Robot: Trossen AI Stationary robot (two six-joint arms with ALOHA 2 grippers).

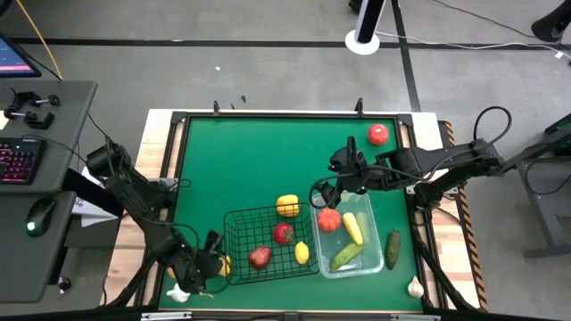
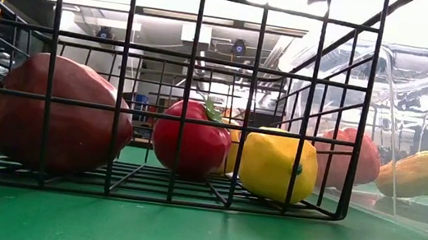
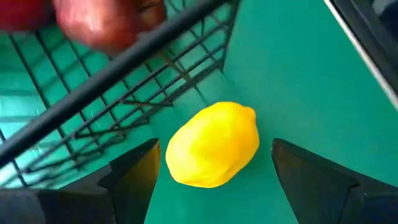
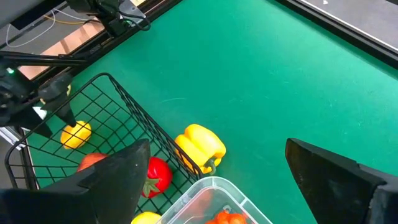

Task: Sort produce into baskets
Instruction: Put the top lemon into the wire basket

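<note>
A yellow lemon (image 3: pixel 213 144) lies on the green mat just outside the black wire basket's (image 1: pixel 268 241) left wall. My left gripper (image 3: pixel 221 177) is open and low, with one finger on each side of the lemon and a gap at both. The basket holds a red apple (image 1: pixel 260 257), a red tomato (image 1: pixel 284 234) and another lemon (image 1: pixel 302 252). My right gripper (image 1: pixel 326 192) is open and empty, above the far end of the clear tub (image 1: pixel 368 259). The tub holds an orange-red tomato (image 1: pixel 328 219), a corn cob (image 1: pixel 353 227) and a cucumber (image 1: pixel 346 257).
A yellow pepper (image 1: pixel 287 206) rests against the basket's far wall. A red tomato (image 1: pixel 378 134) lies at the far right, and a cucumber (image 1: pixel 393 249) lies right of the tub. One garlic (image 1: pixel 415 287) is at the near right corner, another (image 1: pixel 178 294) near my left arm.
</note>
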